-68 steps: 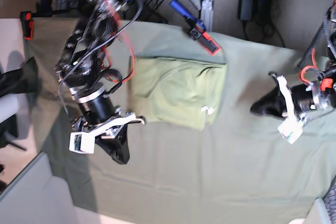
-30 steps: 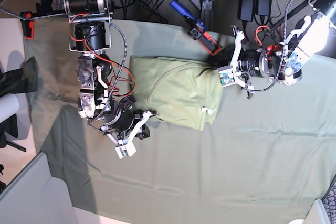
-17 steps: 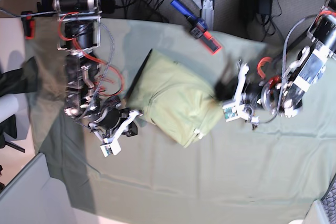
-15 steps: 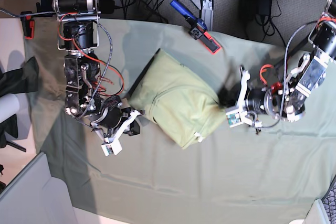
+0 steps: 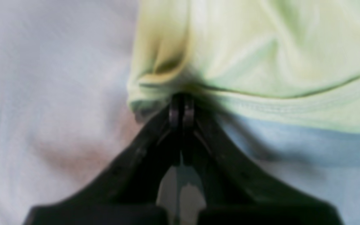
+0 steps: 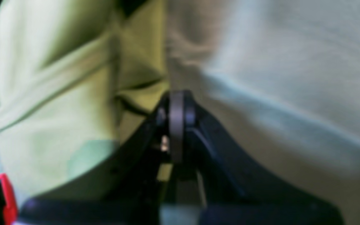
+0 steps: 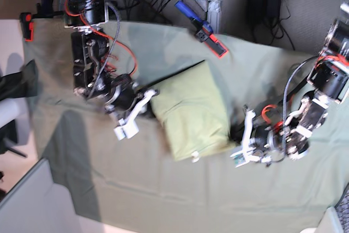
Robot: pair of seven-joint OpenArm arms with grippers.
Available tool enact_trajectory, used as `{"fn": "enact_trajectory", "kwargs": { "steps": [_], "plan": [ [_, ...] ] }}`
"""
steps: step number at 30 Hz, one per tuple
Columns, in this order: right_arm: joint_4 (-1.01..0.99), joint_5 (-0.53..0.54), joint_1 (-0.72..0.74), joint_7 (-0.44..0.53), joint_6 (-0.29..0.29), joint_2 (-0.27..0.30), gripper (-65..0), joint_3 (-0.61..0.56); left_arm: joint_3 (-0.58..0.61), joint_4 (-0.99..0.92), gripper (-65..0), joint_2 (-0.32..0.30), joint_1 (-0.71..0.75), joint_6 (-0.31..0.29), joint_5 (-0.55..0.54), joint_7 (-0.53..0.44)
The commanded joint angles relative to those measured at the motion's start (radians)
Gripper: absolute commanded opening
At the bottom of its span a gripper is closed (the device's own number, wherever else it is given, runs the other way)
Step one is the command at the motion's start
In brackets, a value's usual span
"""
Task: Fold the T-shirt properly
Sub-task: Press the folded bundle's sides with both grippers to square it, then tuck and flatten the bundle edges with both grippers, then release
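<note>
Folded T-shirt (image 7: 191,110) lies diagonal; left tool (image 5: 180,104), right tool (image 6: 177,106) pinch opposite corners.

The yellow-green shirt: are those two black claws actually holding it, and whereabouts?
Yes. The left gripper pinches the T-shirt at a bunched corner by the stitched hem; the right gripper pinches a folded edge on the opposite side.

The base camera is looking straight down from overhead, taking in the whole worktop (image 7: 163,189) from far off. Each wrist camera is riding just behind its end effector, peering forward toward 12 o'clock at very close, blurred range. All three are sharing the T-shirt (image 7: 191,113).
</note>
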Motion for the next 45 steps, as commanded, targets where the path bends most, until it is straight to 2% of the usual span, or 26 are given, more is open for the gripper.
{"fn": "enact_trajectory", "kwargs": {
  "steps": [1,5,9,13,16,22,27,31,34,36,38,42,45],
  "plan": [
    [0.042,0.019,-0.004,0.018,0.033,0.01,-65.0,0.005,-0.006,0.013,-65.0,0.005,-0.038,0.009,-0.011,-0.019],
    [0.137,0.034,-0.079,0.011,0.033,-0.005,-65.0,0.005,-0.006,0.013,-65.0,0.024,-0.054,0.009,-0.015,-0.019],
    [0.179,0.037,-0.131,0.004,0.033,-0.05,-65.0,0.005,-0.006,0.013,-65.0,0.04,-0.058,0.009,-0.015,-0.019],
    [0.186,0.033,-0.15,0.003,0.033,-0.097,-65.0,0.005,-0.007,0.013,-65.0,0.042,-0.06,0.009,-0.021,-0.018],
    [0.198,0.034,-0.148,0.003,0.033,-0.104,-65.0,0.005,-0.028,0.015,-65.0,0.042,-0.063,0.021,-0.027,0.003],
    [0.228,0.059,-0.148,-0.038,0.033,-0.106,-65.0,0.005,-0.163,0.016,-65.0,0.042,-0.063,0.009,-0.12,0.043],
    [0.229,0.032,-0.15,-0.04,0.033,-0.106,-65.0,0.037,-0.277,0.042,-65.0,0.034,-0.062,0.009,-0.26,0.149],
    [0.23,0.033,-0.15,-0.045,0.033,-0.105,-65.0,0.138,-0.356,0.097,-65.0,0.003,-0.058,0.009,-0.458,0.267],
    [0.237,0.034,-0.15,-0.05,0.033,-0.105,-65.0,0.233,-0.389,0.17,-65.0,-0.039,-0.035,0.009,-0.547,0.323],
    [0.242,0.057,-0.15,-0.057,0.033,-0.096,-65.0,0.285,-0.402,0.228,-65.0,-0.071,-0.011,0.009,-0.572,0.337],
    [0.244,0.131,-0.15,-0.067,0.034,-0.077,-65.0,0.314,-0.409,0.283,-65.0,-0.101,0.022,0.009,-0.589,0.343],
    [0.28,0.209,-0.142,-0.066,0.041,-0.064,-65.0,0.309,-0.409,0.383,-65.0,-0.134,0.104,0.009,-0.601,0.359],
    [0.328,0.277,-0.114,-0.08,0.075,-0.088,-65.0,0.287,-0.409,0.427,-65.0,-0.137,0.169,0.009,-0.611,0.365]
  ]
}}
